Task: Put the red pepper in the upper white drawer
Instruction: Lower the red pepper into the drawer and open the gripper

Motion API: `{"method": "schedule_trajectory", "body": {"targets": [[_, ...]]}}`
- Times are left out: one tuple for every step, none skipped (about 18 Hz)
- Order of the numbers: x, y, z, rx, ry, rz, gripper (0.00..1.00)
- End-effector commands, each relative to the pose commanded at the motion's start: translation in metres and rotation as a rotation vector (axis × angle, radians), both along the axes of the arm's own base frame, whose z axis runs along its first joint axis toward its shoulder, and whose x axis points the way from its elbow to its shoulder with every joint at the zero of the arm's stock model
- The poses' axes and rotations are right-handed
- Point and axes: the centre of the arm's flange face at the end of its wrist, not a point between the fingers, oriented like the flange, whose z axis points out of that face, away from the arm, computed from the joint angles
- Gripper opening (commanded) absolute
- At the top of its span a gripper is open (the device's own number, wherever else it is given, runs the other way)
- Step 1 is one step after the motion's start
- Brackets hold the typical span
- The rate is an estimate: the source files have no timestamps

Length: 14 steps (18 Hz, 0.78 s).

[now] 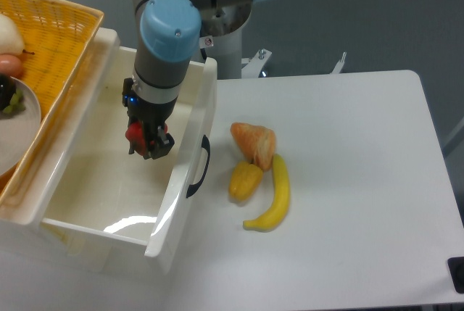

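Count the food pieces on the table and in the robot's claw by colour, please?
Red: 1, the red pepper held in the gripper over the upper white drawer
Yellow: 2, the yellow pepper and the banana
Orange: 1, the croissant-like piece
Total: 4

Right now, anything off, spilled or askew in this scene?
Nothing stands out. The gripper holds the small glossy red pepper inside the open white plastic drawer. The yellow pepper, orange croissant-like piece and banana lie together on the white table.
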Motion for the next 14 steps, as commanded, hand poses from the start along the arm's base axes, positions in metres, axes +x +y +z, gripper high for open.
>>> {"method": "schedule_trajectory", "body": {"targets": [[0.004, 0.002, -0.002, -0.005, 0.002, -0.008, 0.24], [0.006, 0.005, -0.007, -0.015, 0.01, -0.015, 0.25], [0.007, 0.006, -0.009, -0.023, 0.016, -0.02, 0.25], [0.009, 0.006, -0.009, -0.024, 0.018, -0.025, 0.25], [0.009, 0.007, -0.009, -0.024, 0.018, -0.025, 0.25], [0.01, 0.007, -0.01, -0.027, 0.019, -0.026, 0.25], [0.01, 0.008, -0.013, -0.035, 0.02, -0.026, 0.24], [0.009, 0.008, -0.015, -0.039, 0.021, -0.028, 0.25], [0.011, 0.008, -0.018, -0.045, 0.021, -0.03, 0.25], [0.016, 0.011, -0.019, -0.048, 0.019, -0.037, 0.25], [0.018, 0.013, -0.022, -0.053, 0.018, -0.044, 0.26], [0.018, 0.013, -0.024, -0.055, 0.016, -0.041, 0.31], [0.018, 0.014, -0.025, -0.058, 0.018, -0.042, 0.42], [0.018, 0.015, -0.027, -0.061, 0.018, -0.044, 0.47]]}}
